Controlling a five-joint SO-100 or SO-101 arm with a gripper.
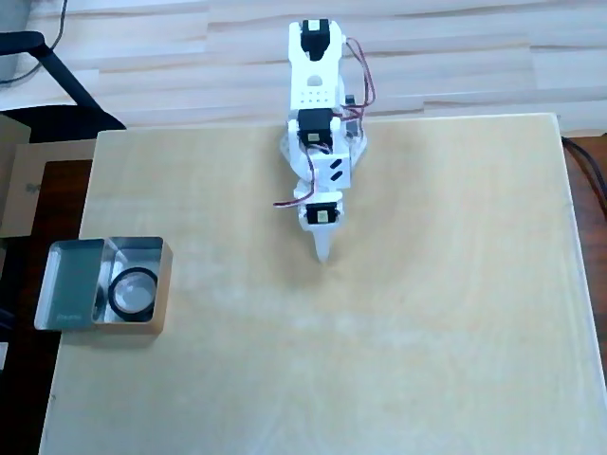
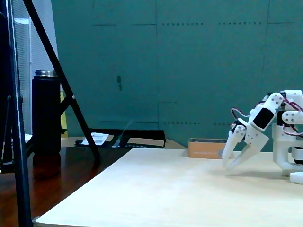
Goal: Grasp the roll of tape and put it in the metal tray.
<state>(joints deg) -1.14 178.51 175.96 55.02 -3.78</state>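
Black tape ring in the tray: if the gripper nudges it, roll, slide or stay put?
The roll of tape lies flat in the metal tray, so it probably won't roll. It looks thin and likely light, and on shiny metal it may slide. The tray walls should stop it.

- Bright, even light overhead; pale table (image 1: pixel 379 360) slightly washed out, soft focus throughout.
- Glare on tray (image 1: pixel 71 284) walls.
- Dimmer fixed view with teal cast; soft shadow under arm (image 2: pixel 265 123); dark bottle (image 2: pixel 46 113) and tripod leg (image 2: pixel 57 71) nearly silhouetted.
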